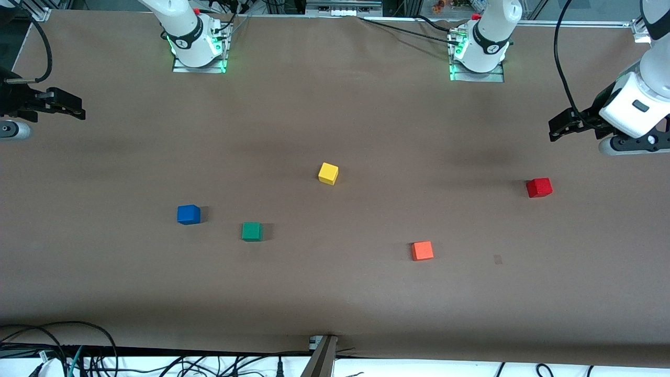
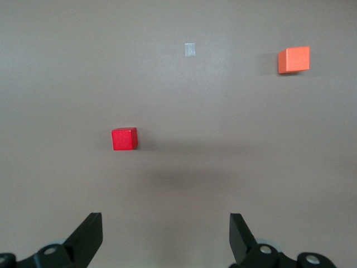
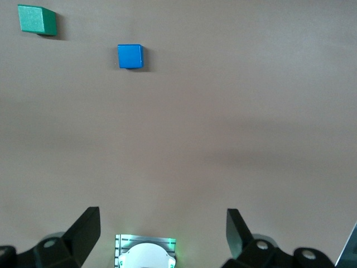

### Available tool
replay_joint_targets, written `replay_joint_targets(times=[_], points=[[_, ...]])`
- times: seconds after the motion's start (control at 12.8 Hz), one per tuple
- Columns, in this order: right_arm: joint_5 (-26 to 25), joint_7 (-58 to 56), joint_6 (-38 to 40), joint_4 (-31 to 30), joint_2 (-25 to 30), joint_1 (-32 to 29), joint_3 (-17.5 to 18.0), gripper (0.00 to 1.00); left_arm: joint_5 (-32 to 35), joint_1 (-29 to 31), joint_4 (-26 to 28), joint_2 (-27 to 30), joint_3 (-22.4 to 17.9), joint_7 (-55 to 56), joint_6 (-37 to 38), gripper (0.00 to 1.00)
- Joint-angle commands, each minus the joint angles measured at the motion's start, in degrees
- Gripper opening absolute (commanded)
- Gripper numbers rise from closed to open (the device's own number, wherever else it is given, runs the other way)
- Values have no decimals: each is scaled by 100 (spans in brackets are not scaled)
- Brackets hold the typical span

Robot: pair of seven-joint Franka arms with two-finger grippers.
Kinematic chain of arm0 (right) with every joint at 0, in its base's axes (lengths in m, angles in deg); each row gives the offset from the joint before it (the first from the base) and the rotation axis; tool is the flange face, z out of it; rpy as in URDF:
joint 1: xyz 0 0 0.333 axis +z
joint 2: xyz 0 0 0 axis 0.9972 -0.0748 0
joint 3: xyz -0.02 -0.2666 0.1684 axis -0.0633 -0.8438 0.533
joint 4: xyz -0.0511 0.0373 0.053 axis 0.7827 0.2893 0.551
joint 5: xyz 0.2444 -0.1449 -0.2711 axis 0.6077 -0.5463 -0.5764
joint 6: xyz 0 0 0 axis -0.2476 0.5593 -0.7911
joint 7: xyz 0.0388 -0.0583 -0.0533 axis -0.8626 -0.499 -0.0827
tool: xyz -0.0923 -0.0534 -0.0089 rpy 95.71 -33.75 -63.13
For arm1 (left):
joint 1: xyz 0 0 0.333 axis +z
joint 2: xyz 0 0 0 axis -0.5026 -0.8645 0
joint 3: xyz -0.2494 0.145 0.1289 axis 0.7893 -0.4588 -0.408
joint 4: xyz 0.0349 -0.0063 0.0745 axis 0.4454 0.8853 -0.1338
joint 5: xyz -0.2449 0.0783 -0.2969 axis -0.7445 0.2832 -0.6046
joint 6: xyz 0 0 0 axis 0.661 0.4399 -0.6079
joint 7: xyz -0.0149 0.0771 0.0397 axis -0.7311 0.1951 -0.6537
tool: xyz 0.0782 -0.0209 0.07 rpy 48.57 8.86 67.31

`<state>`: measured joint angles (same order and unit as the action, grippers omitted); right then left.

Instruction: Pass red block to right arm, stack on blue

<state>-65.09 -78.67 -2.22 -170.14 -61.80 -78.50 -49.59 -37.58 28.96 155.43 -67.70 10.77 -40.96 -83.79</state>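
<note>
Paper-brown matte table (image 1: 335,293) stretches wide and flat beneath both arms, a dull surface that should give the cubes decent friction. The right arm (image 1: 178,26) rises white and jointed from its base at one end, and its right gripper (image 1: 73,110) hangs at the table's edge at that end with the fingers spread wide and nothing between them; it waits. The left gripper (image 1: 557,128), black and angular, is held up at the left arm's end of the table, jaws likewise wide apart and empty, as the left wrist view confirms with two dark fingertips (image 2: 89,234) set well apart.

The red block (image 1: 539,187) lies on the table near the left gripper, apart from it, not yet between the fingers. It looks like a painted wooden or plastic cube: rigid, light, flat-faced, square-edged, probably a little slick. Best hold, I judge, is across two opposite side faces, low enough to leave the upper part free for the other gripper at the handover. The blue (image 1: 188,214) cube sits near the right arm's end, well apart from the right gripper, with the green cube (image 1: 252,231) just beside it. The yellow cube (image 1: 328,173) and orange-red cube (image 1: 422,250) rest mid-table, equally hard-edged.
</note>
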Motion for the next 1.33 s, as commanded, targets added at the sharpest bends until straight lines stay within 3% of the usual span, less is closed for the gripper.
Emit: replay_joint_targets(times=[0.0, 0.16, 0.31, 0.55, 0.86, 1.01, 1.25], points=[[-43, -76, 38, 151, -74, -17, -10, 100, -56, 128, -194, -226, -76, -215, 418, 100], [-43, -76, 38, 151, -74, -17, -10, 100, -30, 199, -132, -419, -67, -223, 411, 100], [-35, -76, 38, 151, -74, -17, -10, 100, -21, 313, 33, -962, -76, -241, 288, 100], [-34, -76, 38, 151, -74, -26, -10, 100, 504, 401, 823, -1325, -67, -268, -1123, 100], [-34, -84, 38, 151, -82, -17, -10, 100, 559, 971, 2141, -1465, -76, -871, -3116, 100], [-26, -85, -23, 151, -100, 9, -1, 100, 559, 1253, 2416, -1824, -67, -1180, -3927, 100], [-26, -76, -67, 151, -126, 36, 25, 100, 559, 1421, 2425, -2134, -76, -1540, -4256, 100]])
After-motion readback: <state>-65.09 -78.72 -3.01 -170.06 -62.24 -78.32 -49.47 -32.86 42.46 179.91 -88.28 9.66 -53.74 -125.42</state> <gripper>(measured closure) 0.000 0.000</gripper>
